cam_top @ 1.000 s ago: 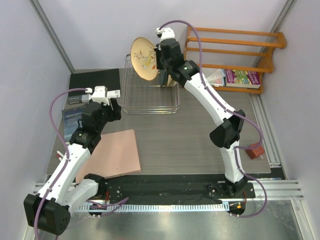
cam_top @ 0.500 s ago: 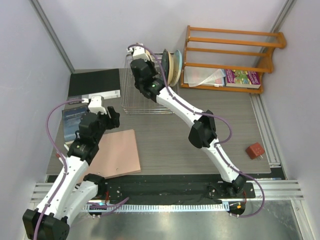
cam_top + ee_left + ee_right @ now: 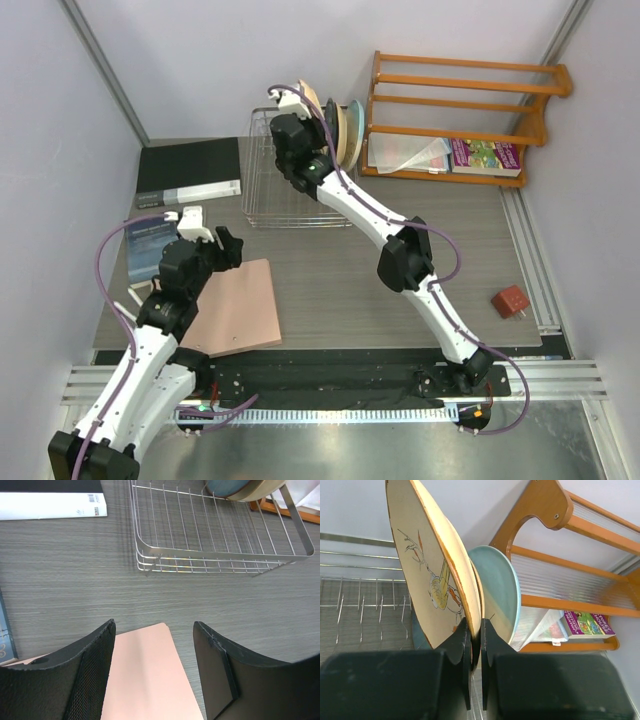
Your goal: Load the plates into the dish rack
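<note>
Top external view: my right arm stretches to the table's far edge, about 12 o'clock from the bases; my left arm hangs over the near-left part, about 9 o'clock.
Right claw (image 3: 475, 630): pinched tight on the lower rim of the bird plate (image 3: 430, 575).
Bird plate: on edge over the right end of the dish rack (image 3: 265, 195); I cannot tell whether its bottom edge touches the wires.
Room at 9 o'clock of the plate: bare rack floor and wire rim, seen from my right wrist.
Room at 3 o'clock: tight; the dark teal plate (image 3: 497, 590) stands upright just behind the held one.
Dark teal plate (image 3: 225, 487): upright at the rack's right end.
Orange shelf (image 3: 465, 90): just beside the rack at 3 o'clock, its end post rising close behind the plates.
Left claw (image 3: 153, 625): jaws spread wide, holding nothing, above the far edge of the pink board (image 3: 145, 680).
Left claw's 12 o'clock: a strip of table (image 3: 75, 580), then the rack's near rim, well apart.
</note>
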Action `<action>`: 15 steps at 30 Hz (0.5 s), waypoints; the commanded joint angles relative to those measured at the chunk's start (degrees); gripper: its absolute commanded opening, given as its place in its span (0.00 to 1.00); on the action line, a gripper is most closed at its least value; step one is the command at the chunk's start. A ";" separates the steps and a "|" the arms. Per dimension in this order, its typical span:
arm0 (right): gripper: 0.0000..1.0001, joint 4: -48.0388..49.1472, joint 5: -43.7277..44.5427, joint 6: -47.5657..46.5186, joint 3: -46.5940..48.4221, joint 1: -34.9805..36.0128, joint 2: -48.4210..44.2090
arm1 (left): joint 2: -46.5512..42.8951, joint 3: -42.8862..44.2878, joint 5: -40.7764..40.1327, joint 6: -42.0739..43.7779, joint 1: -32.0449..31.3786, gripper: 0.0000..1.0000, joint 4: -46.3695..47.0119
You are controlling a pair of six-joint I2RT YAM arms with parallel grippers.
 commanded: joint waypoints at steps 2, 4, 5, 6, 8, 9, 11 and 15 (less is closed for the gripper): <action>0.01 8.78 2.99 0.62 4.56 -1.14 -0.32 | -1.21 -0.29 1.62 -1.40 0.28 0.64 3.64; 0.01 8.69 2.91 1.32 4.91 -1.66 0.74 | -1.04 -0.38 1.62 -1.32 0.28 0.64 3.55; 0.01 8.35 2.82 1.67 5.08 -1.84 1.27 | -1.13 -0.56 1.62 -1.05 0.28 0.64 3.64; 0.01 8.17 2.64 2.45 5.69 -2.19 1.44 | -1.04 -0.64 1.70 -1.14 0.20 0.64 3.73; 0.01 8.08 2.29 2.99 6.14 -2.54 2.32 | -0.87 -1.08 1.88 -1.05 0.20 0.64 3.90; 0.01 8.17 2.12 3.08 6.23 -2.63 2.50 | -0.95 -1.17 1.97 -0.96 0.28 0.64 4.16; 0.01 8.17 2.29 3.25 6.49 -2.89 3.29 | -0.78 -1.70 2.23 -0.88 0.28 0.64 4.34; 0.01 7.90 3.52 4.74 6.58 -3.60 4.34 | -0.25 -1.79 2.67 -0.70 0.28 0.64 4.43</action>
